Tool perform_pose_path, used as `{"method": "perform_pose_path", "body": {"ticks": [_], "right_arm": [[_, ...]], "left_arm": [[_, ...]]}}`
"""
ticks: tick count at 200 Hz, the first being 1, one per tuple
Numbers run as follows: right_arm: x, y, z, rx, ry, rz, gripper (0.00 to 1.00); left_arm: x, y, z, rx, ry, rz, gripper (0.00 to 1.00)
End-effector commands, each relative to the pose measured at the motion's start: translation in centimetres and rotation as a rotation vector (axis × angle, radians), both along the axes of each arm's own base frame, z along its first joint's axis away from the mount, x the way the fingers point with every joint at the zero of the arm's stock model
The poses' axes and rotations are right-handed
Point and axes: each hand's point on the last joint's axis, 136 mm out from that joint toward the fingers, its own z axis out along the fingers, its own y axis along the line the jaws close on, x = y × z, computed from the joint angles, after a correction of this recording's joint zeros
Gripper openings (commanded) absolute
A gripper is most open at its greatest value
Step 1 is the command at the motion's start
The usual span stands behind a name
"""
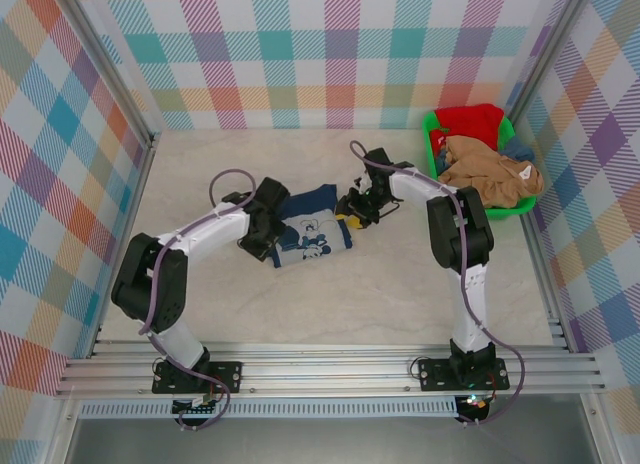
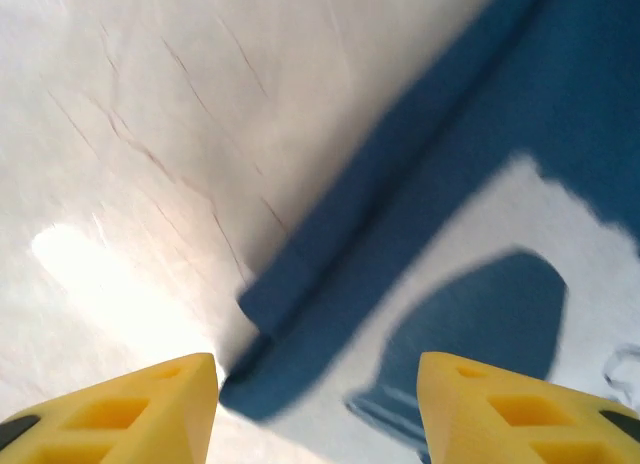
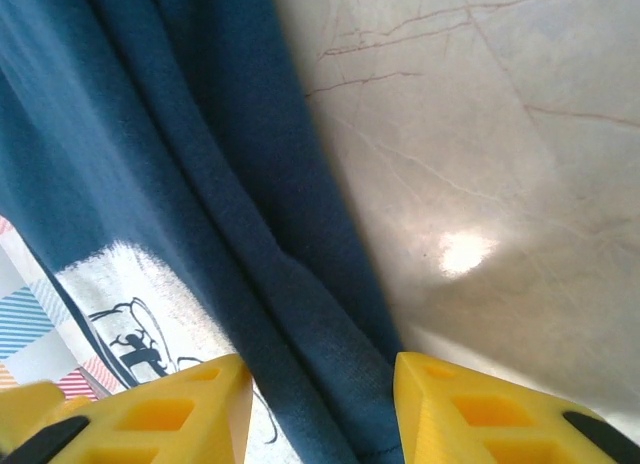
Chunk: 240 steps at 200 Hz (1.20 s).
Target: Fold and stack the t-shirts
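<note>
Over the navy t-shirt [image 1: 315,234], left fingers [image 2: 190,394] and right fingers [image 3: 220,389] both gape apart.

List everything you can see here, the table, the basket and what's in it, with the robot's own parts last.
navy t-shirt: one, dark navy with white print, table centre
red t-shirt: one, red, far end of basket
tan t-shirt: one, tan-brown, heaped in basket
blue garment: one, blue, basket's right side
basket: one, bright green, far right corner
table: one, pale marbled
left end effector: one, yellow, open, shirt's left edge
right end effector: one, yellow, open, straddling shirt's right fold
</note>
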Motion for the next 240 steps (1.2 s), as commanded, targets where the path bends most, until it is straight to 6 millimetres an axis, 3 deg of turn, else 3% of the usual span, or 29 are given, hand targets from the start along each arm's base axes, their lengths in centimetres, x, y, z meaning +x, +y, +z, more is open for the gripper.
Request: {"method": "perform_pose_path", "body": {"ticks": [1, 26, 69, 113, 137, 149, 193, 240], "right_arm": [[-0.2, 0.9, 0.4, 0.026, -0.003, 0.037, 0.42], [-0.4, 1.0, 0.7, 0.039, 0.003, 0.037, 0.42], [-0.8, 1.1, 1.3, 0.055, -0.001, 0.037, 0.42], [-1.3, 1.1, 1.2, 0.069, 0.012, 0.019, 0.4], [-1.3, 0.8, 1.8, 0.057, -0.005, 0.015, 0.39], [-1.3, 0.5, 2.4, 0.042, -0.021, 0.013, 0.39], [-1.6, -2.2, 5.8, -0.06, -0.142, -0.016, 0.41], [-3.2, -4.0, 8.8, -0.06, -0.195, -0.026, 0.41]], "left_arm": [[1.9, 0.6, -0.2, 0.011, -0.1, -0.184, 0.56], [3.3, 0.6, -2.0, -0.051, -0.145, -0.277, 0.55], [5.5, -2.0, -2.9, -0.135, -0.219, -0.401, 0.5], [5.7, -2.2, -4.4, -0.113, -0.184, -0.374, 0.25], [7.0, -0.9, -3.8, -0.049, -0.213, -0.321, 0.12], [7.4, 0.2, -3.6, 0.005, -0.186, -0.291, 0.0], [10.7, 4.4, -1.2, 0.183, -0.163, -0.281, 0.0], [14.8, 10.4, 0.5, 0.347, -0.116, -0.36, 0.0]]}}
